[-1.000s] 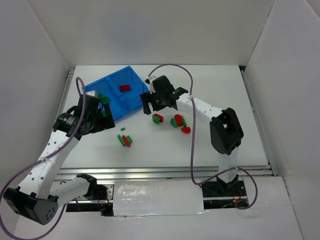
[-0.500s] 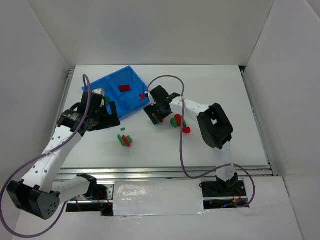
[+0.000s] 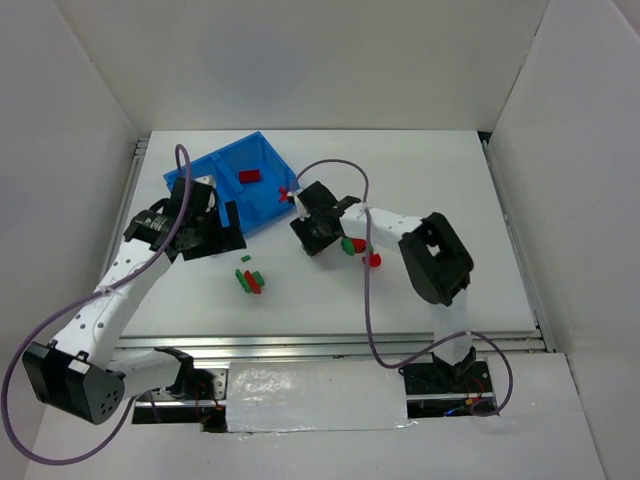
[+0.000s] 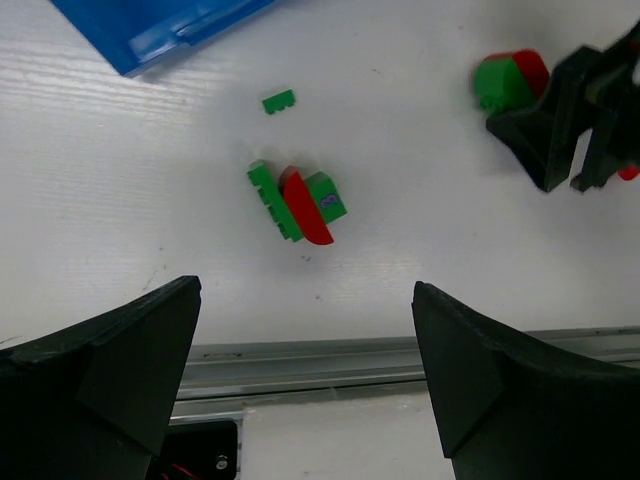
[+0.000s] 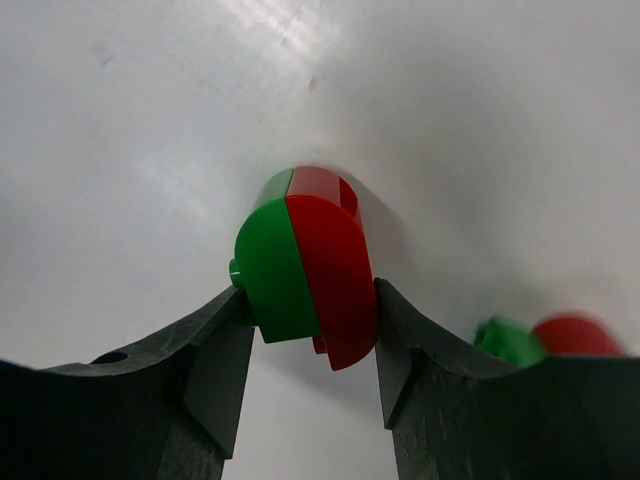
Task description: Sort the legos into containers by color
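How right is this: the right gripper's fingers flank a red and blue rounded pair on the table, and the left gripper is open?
Only the colour is wrong: the rounded pair between the fingers of the right gripper is red and green, in the right wrist view. The left gripper is open.

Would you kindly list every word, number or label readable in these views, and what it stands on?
No text can be read anywhere.
green brick in the loose cluster, left wrist view: a small bluish mark, too small and blurred to read.
blue bin: no markings visible.
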